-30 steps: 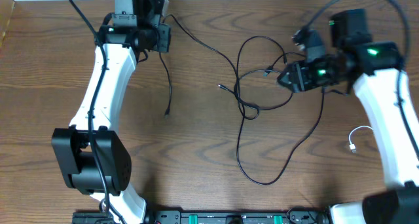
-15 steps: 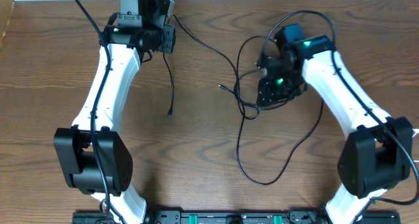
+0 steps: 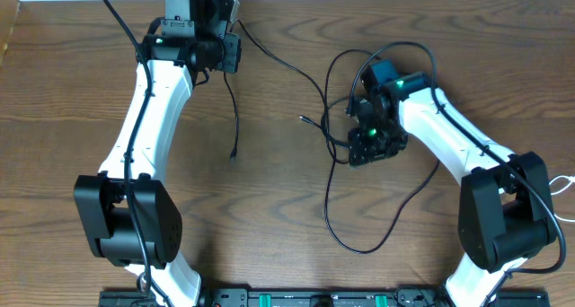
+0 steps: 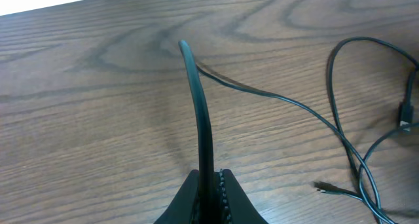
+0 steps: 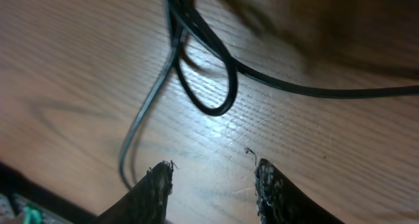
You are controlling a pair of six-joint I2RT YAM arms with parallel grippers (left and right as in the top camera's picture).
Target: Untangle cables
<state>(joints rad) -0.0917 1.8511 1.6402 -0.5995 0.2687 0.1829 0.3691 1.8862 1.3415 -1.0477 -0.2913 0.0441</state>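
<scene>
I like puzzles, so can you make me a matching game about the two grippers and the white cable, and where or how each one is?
Things:
1. left gripper
2. right gripper
3. white cable

States:
A. lying at the far right edge
B. shut on a black cable
C. open above a black loop

Pairs: 1-B, 2-C, 3-A

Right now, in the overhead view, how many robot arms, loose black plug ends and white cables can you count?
Robot arms: 2, left arm, right arm
Black plug ends lying clear of the knot: 2
White cable: 1, mostly hidden at the right edge
Total: 5
</scene>
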